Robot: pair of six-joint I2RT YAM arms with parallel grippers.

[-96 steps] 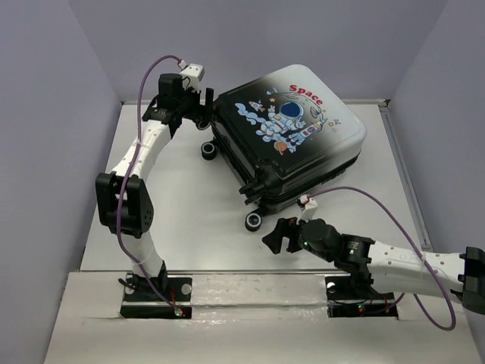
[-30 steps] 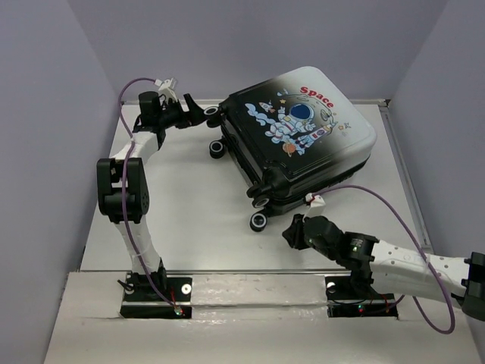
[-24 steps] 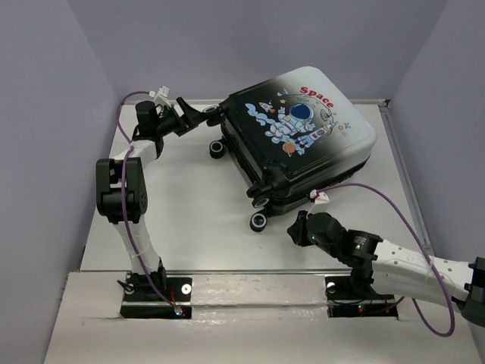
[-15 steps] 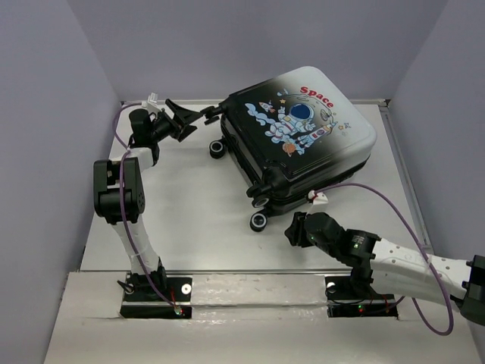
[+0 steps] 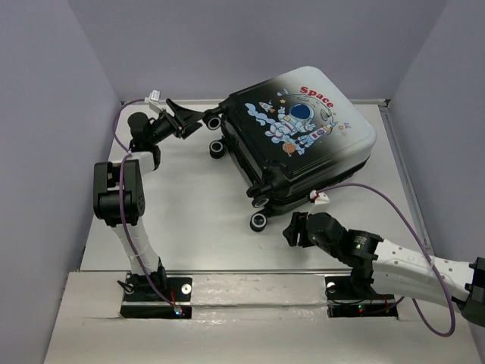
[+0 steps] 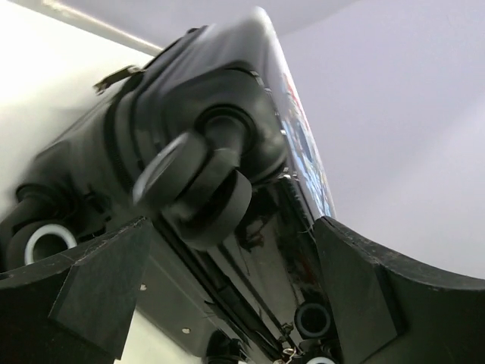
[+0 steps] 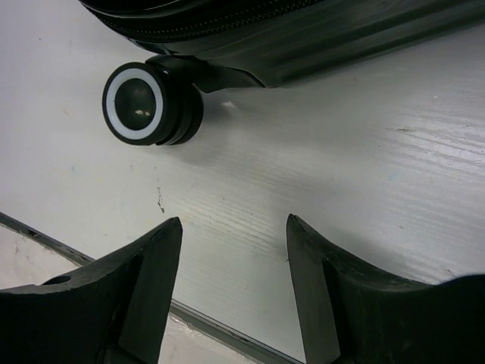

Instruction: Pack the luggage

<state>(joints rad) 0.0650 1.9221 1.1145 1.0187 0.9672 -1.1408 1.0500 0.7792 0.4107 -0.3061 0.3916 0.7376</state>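
Black luggage wheel (image 6: pixel 193 186) before left pincer (image 6: pixel 231 227)

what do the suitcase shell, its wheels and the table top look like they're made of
Luggage: likely hard moulded plastic, glossy; its dark side mirrors light in the left wrist view.
Wheel: black, matte, rubber or plastic, cannot tell which, with a pale ring on its face.
Table: white, matte, faintly grained and scuffed; perhaps painted or laminated board.
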